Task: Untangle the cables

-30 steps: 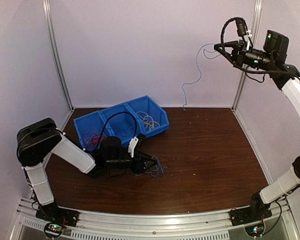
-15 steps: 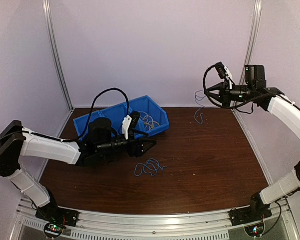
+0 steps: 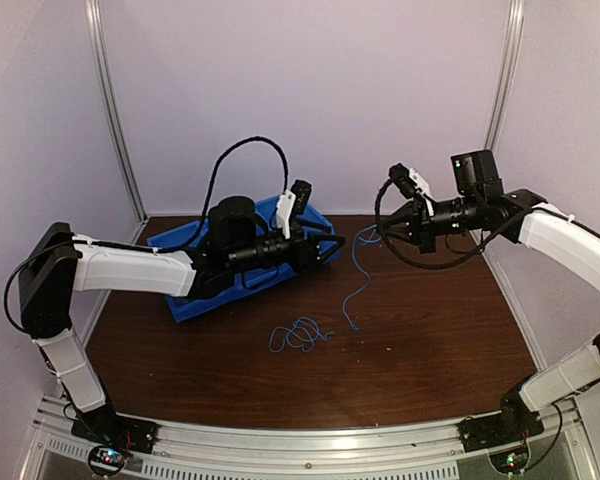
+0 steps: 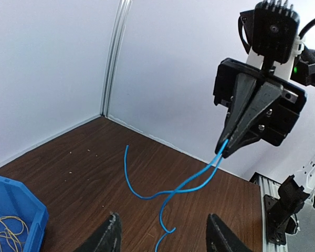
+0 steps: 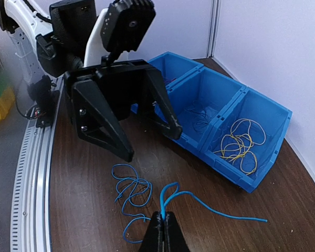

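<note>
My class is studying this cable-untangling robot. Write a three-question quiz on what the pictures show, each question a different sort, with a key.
1. True or false: the left pincer is shut on a cable.
2. The held cable in the right pincer is: A red, B blue, C yellow.
3. Fill in: the yellow cables lie in an ___ compartment of the blue bin.
Key: 1 false; 2 B; 3 end.

Bright, even light, soft shadows; the top view bends the corner posts (image 3: pixel 117 120) near its edges.
</note>
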You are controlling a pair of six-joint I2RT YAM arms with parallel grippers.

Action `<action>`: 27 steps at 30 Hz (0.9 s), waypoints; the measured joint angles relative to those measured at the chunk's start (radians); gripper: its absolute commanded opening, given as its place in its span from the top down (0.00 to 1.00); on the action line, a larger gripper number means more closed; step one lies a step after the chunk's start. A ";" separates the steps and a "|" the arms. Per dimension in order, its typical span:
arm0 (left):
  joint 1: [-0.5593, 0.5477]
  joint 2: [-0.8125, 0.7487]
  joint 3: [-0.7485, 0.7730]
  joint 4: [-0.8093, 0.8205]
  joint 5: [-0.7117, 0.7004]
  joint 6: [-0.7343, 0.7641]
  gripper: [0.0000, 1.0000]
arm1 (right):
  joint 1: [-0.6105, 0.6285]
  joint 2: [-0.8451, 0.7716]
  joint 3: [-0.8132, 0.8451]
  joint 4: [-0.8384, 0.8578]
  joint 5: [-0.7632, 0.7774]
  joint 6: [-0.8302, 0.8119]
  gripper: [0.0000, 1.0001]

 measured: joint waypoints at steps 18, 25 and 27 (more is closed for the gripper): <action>-0.012 0.174 0.088 0.024 0.128 0.013 0.65 | 0.042 -0.008 -0.001 -0.027 0.013 -0.027 1.00; -0.012 0.201 0.110 0.023 0.127 0.011 0.94 | 0.045 -0.008 -0.001 -0.029 0.013 -0.027 1.00; -0.012 0.201 0.112 0.023 0.128 0.012 0.98 | 0.045 -0.008 -0.001 -0.029 0.014 -0.027 1.00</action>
